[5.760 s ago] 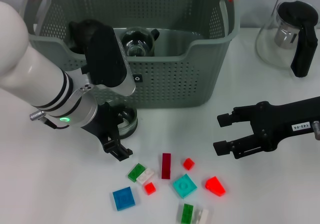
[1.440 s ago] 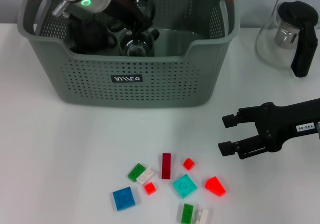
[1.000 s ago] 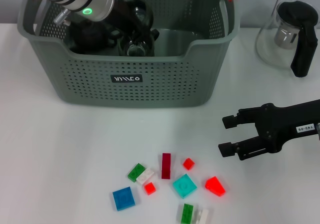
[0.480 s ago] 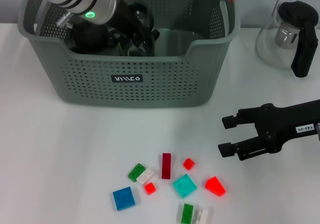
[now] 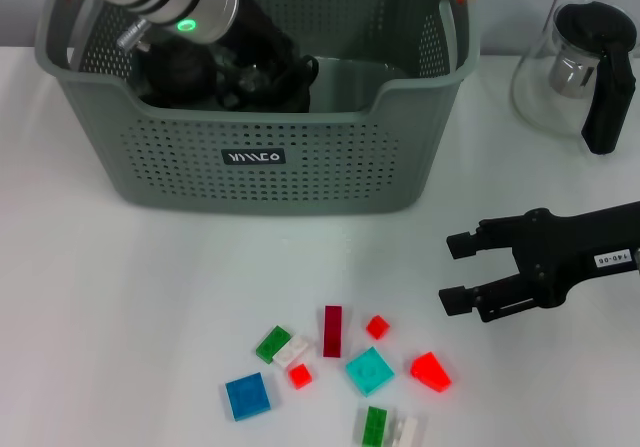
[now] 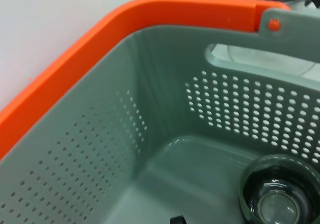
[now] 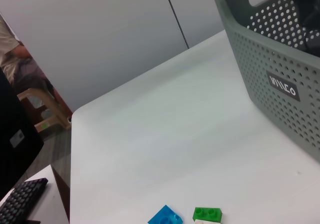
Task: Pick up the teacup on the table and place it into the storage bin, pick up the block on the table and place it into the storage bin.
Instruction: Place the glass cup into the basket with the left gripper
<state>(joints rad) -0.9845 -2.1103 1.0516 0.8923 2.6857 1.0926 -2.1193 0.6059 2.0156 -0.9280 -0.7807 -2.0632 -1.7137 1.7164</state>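
The grey-green storage bin (image 5: 330,157) stands at the back of the white table. My left gripper (image 5: 258,67) reaches down inside it, shut on a clear glass teacup (image 5: 268,75) that its dark fingers mostly hide. The left wrist view looks along the bin's inner wall (image 6: 100,149) and shows a glass cup (image 6: 272,199) on the bin floor. Several small blocks lie near the table's front, among them a red wedge (image 5: 430,370), a teal plate (image 5: 369,370) and a dark red brick (image 5: 332,330). My right gripper (image 5: 458,270) hovers open, right of the blocks and above the red wedge.
A glass teapot (image 5: 580,67) with a black lid and handle stands at the back right. A dark object (image 5: 175,72) lies in the bin's left part. The right wrist view shows the bin's labelled wall (image 7: 280,68), a blue block (image 7: 165,216) and a green one (image 7: 208,214).
My left gripper has come up from the table and across to the bin with the teacup. The right gripper has barely shifted. The blocks lie as before.
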